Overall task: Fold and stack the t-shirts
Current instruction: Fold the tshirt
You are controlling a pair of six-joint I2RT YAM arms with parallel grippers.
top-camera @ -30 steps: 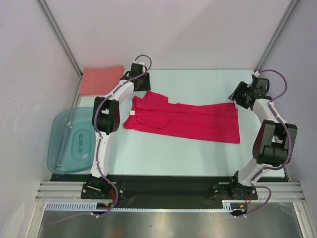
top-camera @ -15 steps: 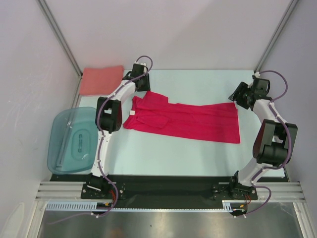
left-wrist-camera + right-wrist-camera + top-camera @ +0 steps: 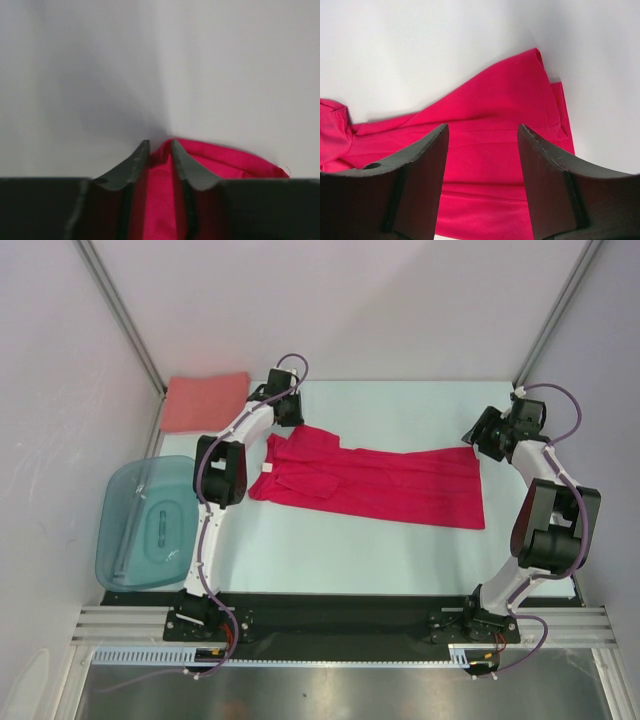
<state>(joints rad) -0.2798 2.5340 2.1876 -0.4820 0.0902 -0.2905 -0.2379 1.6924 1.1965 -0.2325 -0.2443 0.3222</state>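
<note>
The crimson t-shirt (image 3: pixel 380 485) lies flat and partly folded across the middle of the table, collar end to the left. My left gripper (image 3: pixel 285 426) is at its far left corner. In the left wrist view its jaws (image 3: pixel 160 145) stand close together with a fold of the red cloth (image 3: pixel 225 160) pinched between them. My right gripper (image 3: pixel 478 445) hangs open over the far right corner, where the hem (image 3: pixel 495 100) shows between its wide-apart fingers. The salmon-pink t-shirt (image 3: pixel 205 400) lies folded at the far left corner of the table.
A translucent teal tub (image 3: pixel 145 525) sits at the left edge of the table, beside the left arm. Walls and slanted metal frame posts (image 3: pixel 125 320) close in the back and the sides.
The left gripper's jaws have narrowed onto the red shirt's corner, and the arm has shifted slightly. The right arm and the shirts have stayed where they were.
</note>
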